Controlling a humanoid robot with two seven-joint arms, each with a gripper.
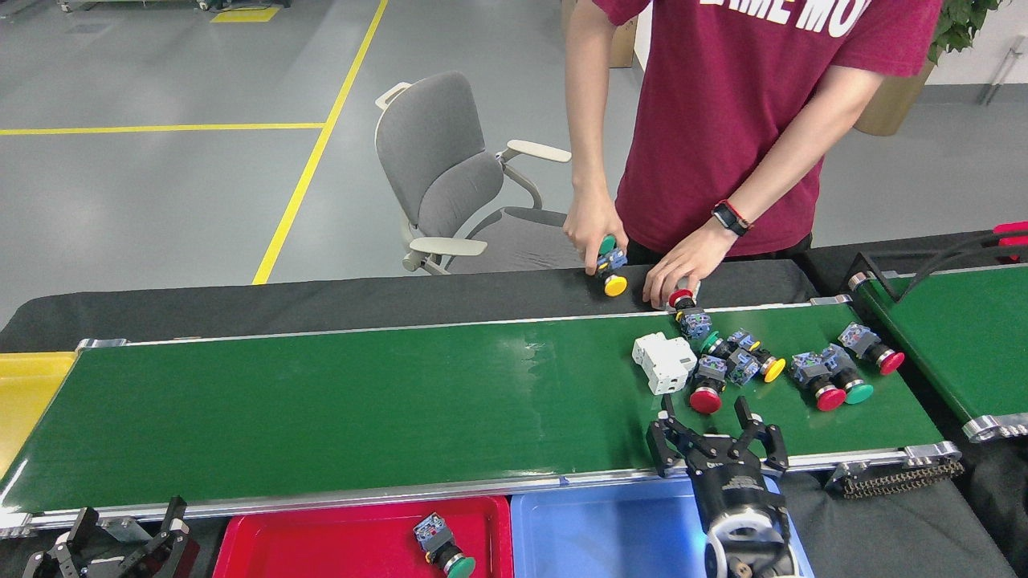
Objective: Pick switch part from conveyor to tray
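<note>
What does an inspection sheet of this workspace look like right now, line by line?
Surface: conveyor, long green belt, left part bare.
Job's things: switch parts clustered at right end beside white block; one switch in red tray; blue tray holds none.
Clutter: yellow bin at left.
Grippers: right gripper open near cluster; left gripper open, idle.
Cables: black ones by second belt.
Surroundings: person's hands handling switches; grey chair.

The conveyor [361, 409] is lying bare from nine to twelve o'clock, leaving wide passage; at one o'clock a white block [664, 363] and clustered switch parts [743, 365] are crowding the belt; a person's hands [679, 269] are occupying the far rail at twelve.
</note>
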